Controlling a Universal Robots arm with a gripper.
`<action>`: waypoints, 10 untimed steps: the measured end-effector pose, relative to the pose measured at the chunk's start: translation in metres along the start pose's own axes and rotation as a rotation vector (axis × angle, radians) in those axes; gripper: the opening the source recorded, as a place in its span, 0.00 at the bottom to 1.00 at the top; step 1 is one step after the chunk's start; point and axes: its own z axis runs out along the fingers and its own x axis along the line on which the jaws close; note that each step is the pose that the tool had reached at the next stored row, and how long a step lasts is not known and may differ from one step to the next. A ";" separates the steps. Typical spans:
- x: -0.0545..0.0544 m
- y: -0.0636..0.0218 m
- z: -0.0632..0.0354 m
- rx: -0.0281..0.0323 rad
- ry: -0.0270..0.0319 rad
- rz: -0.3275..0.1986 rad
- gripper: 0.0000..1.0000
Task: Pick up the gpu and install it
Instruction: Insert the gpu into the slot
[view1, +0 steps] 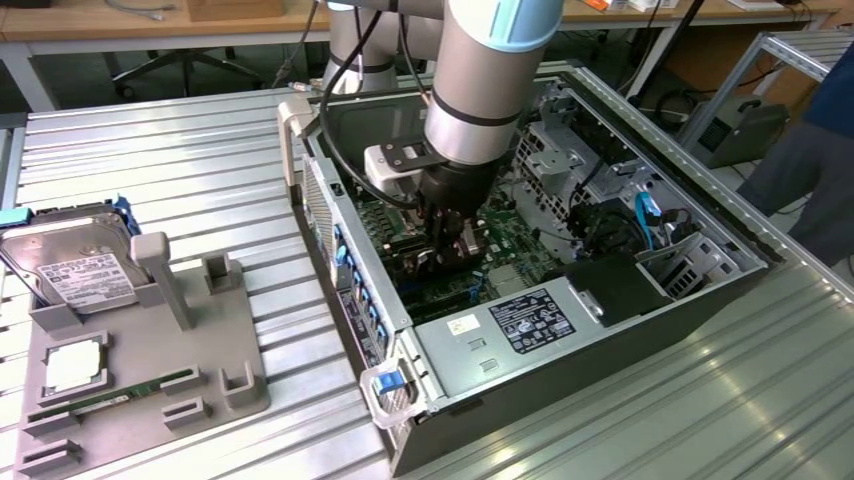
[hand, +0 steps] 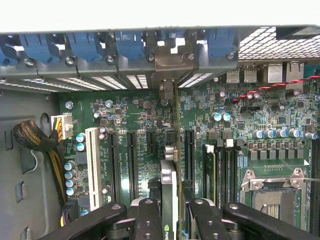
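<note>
I see my gripper (hand: 170, 210) clenched on the gpu (hand: 169, 172) — card edge-on, upright over the green motherboard (hand: 135, 112) inside the open computer case (view1: 441, 370).

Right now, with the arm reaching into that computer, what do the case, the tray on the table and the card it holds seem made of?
The computer case looks like bare grey sheet metal, with punched holes. The tray seems matte grey moulded plastic, perhaps printed. The gpu, edge-on between the gripper fingers, looks like dark circuit board with a dull silvery metal bracket.
</note>
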 end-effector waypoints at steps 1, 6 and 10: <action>0.000 0.0000 0.0002 0.0000 0.0001 0.000 0.27; 0.000 0.0000 0.0007 0.0003 -0.0006 0.000 0.27; 0.000 0.0000 0.0005 0.0001 -0.0001 0.000 0.27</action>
